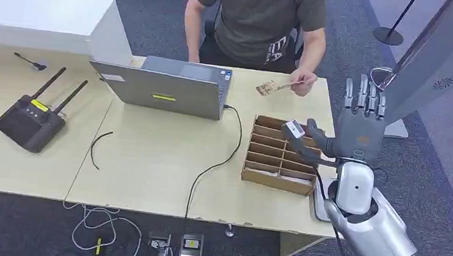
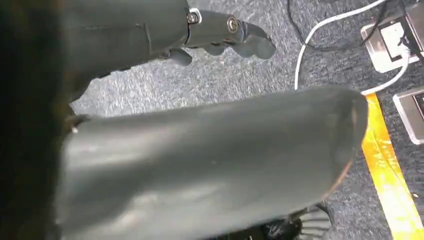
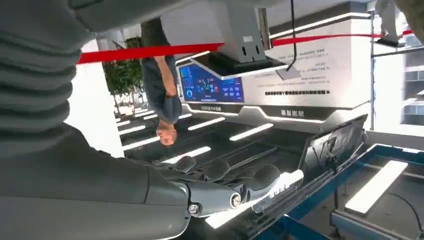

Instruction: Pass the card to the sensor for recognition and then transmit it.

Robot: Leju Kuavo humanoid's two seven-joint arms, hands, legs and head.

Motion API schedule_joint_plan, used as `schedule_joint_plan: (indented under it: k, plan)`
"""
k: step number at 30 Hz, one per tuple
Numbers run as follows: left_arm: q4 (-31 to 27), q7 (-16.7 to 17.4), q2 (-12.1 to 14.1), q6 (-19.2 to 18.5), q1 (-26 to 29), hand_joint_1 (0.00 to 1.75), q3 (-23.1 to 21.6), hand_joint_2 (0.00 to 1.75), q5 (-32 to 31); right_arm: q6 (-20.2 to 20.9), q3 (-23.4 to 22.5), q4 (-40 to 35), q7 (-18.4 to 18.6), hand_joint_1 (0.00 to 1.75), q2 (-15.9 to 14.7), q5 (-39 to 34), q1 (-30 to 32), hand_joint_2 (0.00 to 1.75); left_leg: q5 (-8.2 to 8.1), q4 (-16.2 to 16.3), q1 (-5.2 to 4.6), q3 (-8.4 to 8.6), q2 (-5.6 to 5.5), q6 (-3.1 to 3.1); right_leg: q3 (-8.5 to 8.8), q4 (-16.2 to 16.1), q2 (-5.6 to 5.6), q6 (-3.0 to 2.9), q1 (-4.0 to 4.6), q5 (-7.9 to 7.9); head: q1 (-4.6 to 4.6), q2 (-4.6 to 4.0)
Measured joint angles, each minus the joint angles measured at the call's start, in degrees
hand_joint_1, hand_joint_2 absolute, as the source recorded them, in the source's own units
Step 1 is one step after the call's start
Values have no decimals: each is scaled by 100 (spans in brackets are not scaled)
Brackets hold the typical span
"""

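Card [image 1: 293, 130] pinched in right hand [image 1: 354, 130] above slotted box [image 1: 274, 160].

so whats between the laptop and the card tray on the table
In the head view, a black cable runs down the bare tabletop between the laptop and the divided tray.

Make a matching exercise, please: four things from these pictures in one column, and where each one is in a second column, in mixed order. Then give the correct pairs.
Things:
1. card
2. laptop
3. black device with two antennas
4. cardboard organizer

Places:
A. on the left part of the table, apart from the other things
B. on the table under the raised right hand
C. pinched in that hand, above the organizer
D. near the table's far edge, in front of the seated person

Pairs: 1-C, 2-D, 3-A, 4-B
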Motion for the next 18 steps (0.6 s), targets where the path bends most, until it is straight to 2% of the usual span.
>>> schedule_joint_plan:
  k: [9,12,18]
  plan:
    - [4,-177,-28,170,182,0,190,0,195,326,-518,35,24,0,-190,225,42,0,-1,3,-1,2,0,1,-3,-4,0,0,-1,0,0,0]
    - [4,-245,-28,236,262,0,253,0,282,498,-912,7,28,0,-393,325,191,0,-1,6,-1,3,0,1,0,-4,-1,0,-1,0,2,0]
    - [7,-376,-50,378,378,0,400,0,466,509,-1705,-149,33,0,-794,413,599,0,-3,7,-2,1,2,2,-2,-6,3,1,-2,0,0,0]
